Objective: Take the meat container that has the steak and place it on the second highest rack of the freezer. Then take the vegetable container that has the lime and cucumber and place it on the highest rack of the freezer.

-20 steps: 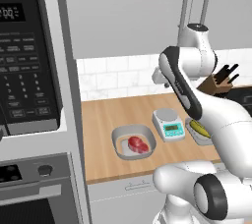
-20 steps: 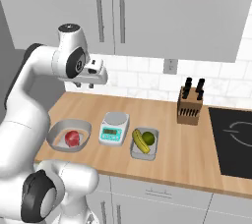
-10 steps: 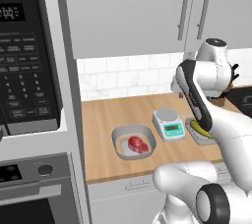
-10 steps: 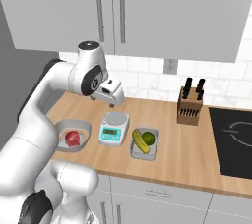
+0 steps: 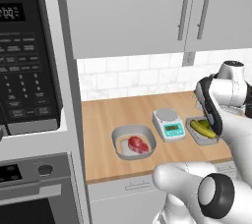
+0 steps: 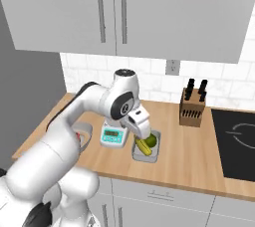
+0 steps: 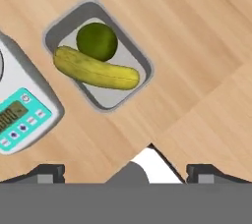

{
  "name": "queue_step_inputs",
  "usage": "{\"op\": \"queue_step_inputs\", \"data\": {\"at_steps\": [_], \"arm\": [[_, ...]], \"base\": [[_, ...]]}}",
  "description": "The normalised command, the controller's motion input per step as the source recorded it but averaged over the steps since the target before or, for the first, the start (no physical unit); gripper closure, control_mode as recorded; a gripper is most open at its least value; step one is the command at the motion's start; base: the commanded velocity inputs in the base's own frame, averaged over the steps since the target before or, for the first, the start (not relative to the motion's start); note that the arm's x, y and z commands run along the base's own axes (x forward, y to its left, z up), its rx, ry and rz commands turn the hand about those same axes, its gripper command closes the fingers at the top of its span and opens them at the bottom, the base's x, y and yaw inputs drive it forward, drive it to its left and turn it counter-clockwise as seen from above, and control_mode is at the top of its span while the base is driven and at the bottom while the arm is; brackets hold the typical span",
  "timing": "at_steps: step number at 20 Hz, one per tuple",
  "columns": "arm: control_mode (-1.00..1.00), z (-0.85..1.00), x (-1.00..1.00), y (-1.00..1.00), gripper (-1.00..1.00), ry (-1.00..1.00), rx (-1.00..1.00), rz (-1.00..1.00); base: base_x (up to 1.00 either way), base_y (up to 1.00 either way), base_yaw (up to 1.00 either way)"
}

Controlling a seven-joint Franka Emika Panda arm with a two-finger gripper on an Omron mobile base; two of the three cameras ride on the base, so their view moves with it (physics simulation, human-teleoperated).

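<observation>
Pale wood-grain counter (image 5: 103,120) runs below flat grey cabinet doors with slim bar handles and a backsplash of white marbled tile; a black microwave (image 5: 27,53) with a keypad sits in a grey tower at the left, above an oven front. On the counter, left to right in the left base view: a rounded grey meat container (image 5: 134,141) holding the steak (image 5: 138,144) — a small, flat, lobed slab of red-pink meat; a white kitchen scale (image 5: 169,124) with a round platform and teal display panel; and the rectangular grey vegetable container (image 7: 98,56) with rounded corners. Inside that tray the lime (image 7: 97,41), a smooth dark-green ball, lies touching the cucumber (image 7: 95,69), a curved yellow-green piece spanning the tray on the diagonal. A wooden knife block (image 6: 192,108) with black handles stands further right, near a black glass cooktop (image 6: 234,144). The gripper (image 7: 126,173) hangs above the counter just beside the vegetable container, its dark fingertips spread wide apart with nothing between them — no contact with the tray. Both containers rest flat on the counter, with the scale between them.
</observation>
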Motion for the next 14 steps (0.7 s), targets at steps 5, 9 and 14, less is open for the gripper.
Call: {"op": "queue_step_inputs", "data": {"at_steps": [5,9,14], "arm": [[-1.00,-0.84,-0.36,-0.68,-1.00,0.09,0.17,-0.35],[-1.00,-0.99,-0.35,-0.32,-1.00,0.02,0.28,-0.30],[-1.00,-0.64,-0.13,0.02,-1.00,0.03,0.33,-0.24]], "base": [[0.00,0.00,0.00],[0.00,0.00,0.00],[0.00,0.00,0.00]]}}
